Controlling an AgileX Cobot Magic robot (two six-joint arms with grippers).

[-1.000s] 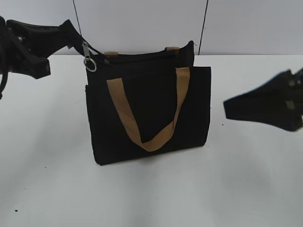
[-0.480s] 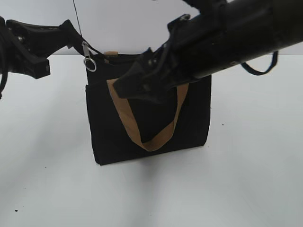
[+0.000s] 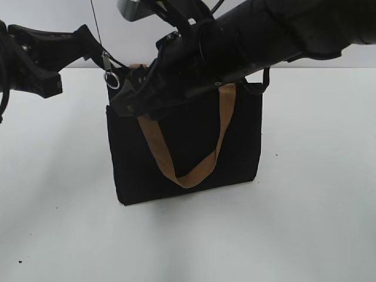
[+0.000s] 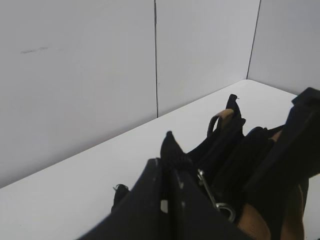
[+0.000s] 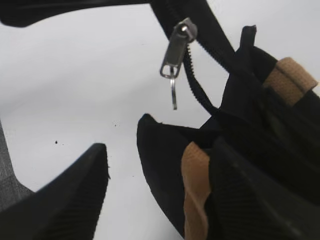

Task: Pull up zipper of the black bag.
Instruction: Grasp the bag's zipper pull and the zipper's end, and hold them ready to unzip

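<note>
Stands upright on the white table [image 3: 305, 223], the black bag [image 3: 182, 153], zipper [image 5: 192, 75] running along its top edge left to right. Silver pull tab [image 3: 109, 69] hangs straight down at the left end — just beside the left gripper [image 3: 88, 41], pinched shut on the bag's top-edge fabric there. Right gripper [image 5: 145, 190] spread wide, holding nothing, just below the tab — seen from the right wrist and from above.

Right arm reaches across, its hand [image 3: 126, 106] spread wide (left hand [image 3: 97, 56] pinched closed).
</note>
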